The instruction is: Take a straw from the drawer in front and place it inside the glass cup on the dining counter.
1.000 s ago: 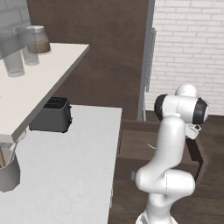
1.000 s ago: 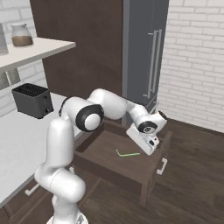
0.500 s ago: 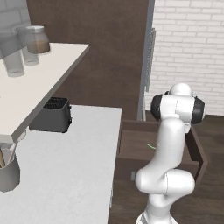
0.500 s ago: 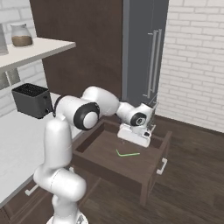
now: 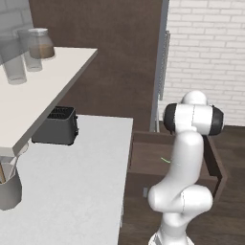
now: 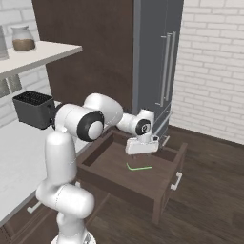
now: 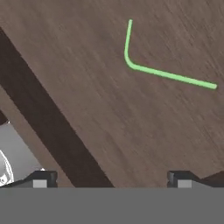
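Presently the drawer [image 6: 119, 164] is seen pulled out from the brown cabinets, its dark wooden floor exposed. On that floor the straw [image 6: 139, 167] is laid flat, bright green and bent near one end; in the hand view the straw [image 7: 162, 70] is shown as a short leg joined to a longer one by a rounded corner, well apart from the drawer's darker wall. The gripper [image 6: 141, 148] is held over the open drawer, just above and behind the straw, without touching it. Its jaws are spread wide with nothing between them; in the hand view the two finger tips [image 7: 41, 179] are set far apart at the bottom edge. On the white worktop [image 5: 72, 182] to the left a black toaster [image 5: 55, 126] is placed, and a jar [image 5: 39, 44] is set on the shelf [image 5: 52, 81] above.
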Motion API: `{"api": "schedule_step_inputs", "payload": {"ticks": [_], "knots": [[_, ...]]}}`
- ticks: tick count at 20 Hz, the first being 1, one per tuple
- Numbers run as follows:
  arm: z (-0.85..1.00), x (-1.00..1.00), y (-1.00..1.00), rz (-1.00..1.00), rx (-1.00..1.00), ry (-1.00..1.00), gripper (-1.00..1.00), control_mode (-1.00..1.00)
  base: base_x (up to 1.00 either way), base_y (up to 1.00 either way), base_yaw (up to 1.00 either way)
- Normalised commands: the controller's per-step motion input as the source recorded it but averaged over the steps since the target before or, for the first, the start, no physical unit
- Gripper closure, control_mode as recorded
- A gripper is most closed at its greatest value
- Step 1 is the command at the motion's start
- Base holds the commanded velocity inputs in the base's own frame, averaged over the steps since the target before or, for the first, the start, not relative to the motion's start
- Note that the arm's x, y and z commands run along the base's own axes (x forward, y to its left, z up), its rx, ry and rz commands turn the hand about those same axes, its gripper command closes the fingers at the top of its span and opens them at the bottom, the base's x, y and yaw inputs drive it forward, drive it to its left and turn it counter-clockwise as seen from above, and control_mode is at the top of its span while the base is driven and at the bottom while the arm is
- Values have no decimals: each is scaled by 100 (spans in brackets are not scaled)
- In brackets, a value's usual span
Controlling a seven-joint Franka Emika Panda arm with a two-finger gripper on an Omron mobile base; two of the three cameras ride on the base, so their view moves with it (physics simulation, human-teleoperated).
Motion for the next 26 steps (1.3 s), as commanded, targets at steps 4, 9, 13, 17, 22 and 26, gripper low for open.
{"api": "schedule_step_inputs", "payload": {"ticks": [4, 9, 13, 17, 22, 26], "knots": [[-23, -22, 3, 63, 2, -22, -100, -100, 0, 0, 0], [-23, -13, 16, 58, 7, -14, -100, -100, 0, 0, 0], [-12, 0, 15, 53, 18, -10, -100, -100, 0, 0, 0], [-6, 1, 1, 55, 20, -6, -100, -100, 0, 0, 0], [-15, 24, 0, 43, 12, -6, -100, -100, 0, 0, 0], [-17, 34, 0, 27, 2, -5, -100, -100, 0, 0, 0]]}}
